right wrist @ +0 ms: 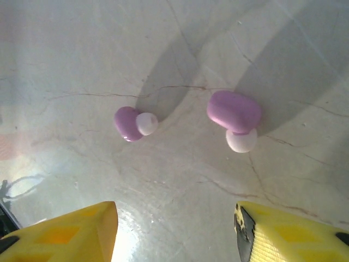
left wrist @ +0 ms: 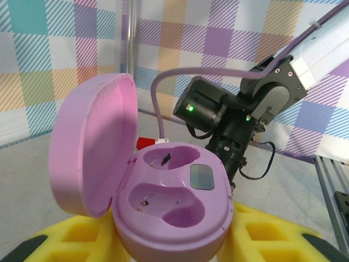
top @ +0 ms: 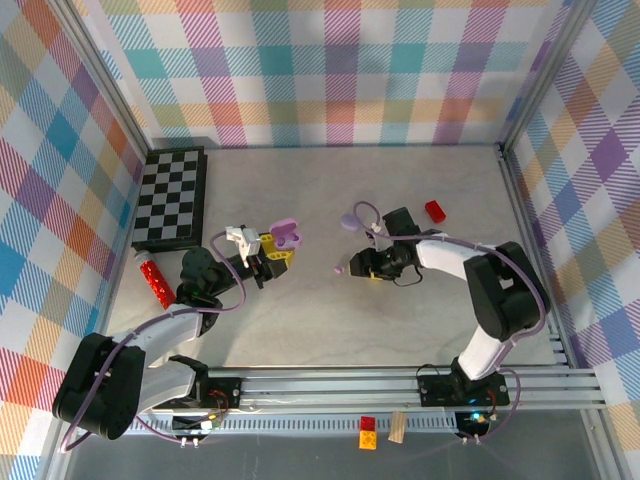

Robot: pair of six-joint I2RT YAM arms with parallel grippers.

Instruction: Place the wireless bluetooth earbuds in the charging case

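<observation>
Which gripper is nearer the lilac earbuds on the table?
Right. The right gripper is open beside the earbuds; the left gripper is farther left, holding the lilac charging case.

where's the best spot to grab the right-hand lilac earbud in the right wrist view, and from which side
Pinch the lilac body across its narrow width, not the white tip, coming straight down: it lies flat on the table, clear of the other earbud.

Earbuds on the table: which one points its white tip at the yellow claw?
The right-hand earbud: its white tip faces the right claw; the left earbud's tip sticks sideways.
</observation>
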